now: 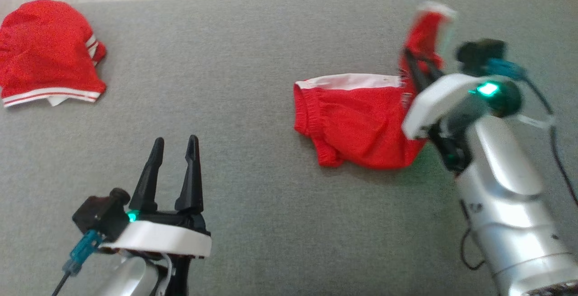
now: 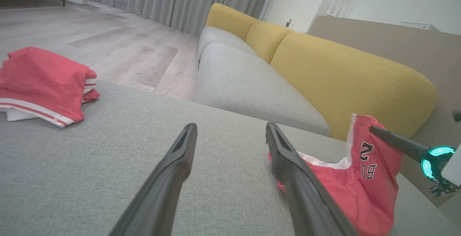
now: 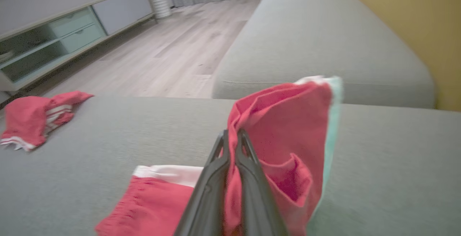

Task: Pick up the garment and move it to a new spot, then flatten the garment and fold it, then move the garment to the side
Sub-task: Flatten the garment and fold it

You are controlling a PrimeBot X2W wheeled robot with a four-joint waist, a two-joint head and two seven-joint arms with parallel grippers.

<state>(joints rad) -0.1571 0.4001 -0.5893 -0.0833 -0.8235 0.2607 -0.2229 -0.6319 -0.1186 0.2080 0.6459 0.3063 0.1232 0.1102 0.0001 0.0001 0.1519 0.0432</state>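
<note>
The garment [image 1: 356,119], red shorts with white trim, lies on the grey cushion surface [image 1: 253,61] at the right. My right gripper [image 1: 417,68] is shut on its right end and holds that part lifted, so a red flap stands above the fingers. In the right wrist view the fingers [image 3: 248,178] pinch the red cloth [image 3: 284,120]. My left gripper [image 1: 174,149] stands open at the lower left, apart from the garment, nothing between its fingers. The left wrist view shows its open fingers [image 2: 173,164] and the lifted garment [image 2: 360,182] at the right.
A second red garment [image 1: 45,52] with white stripes lies bunched at the far left of the surface. Beyond the cushion are wooden floor [image 2: 108,45], a grey and yellow sofa [image 2: 324,74] and a low cabinet [image 3: 54,34].
</note>
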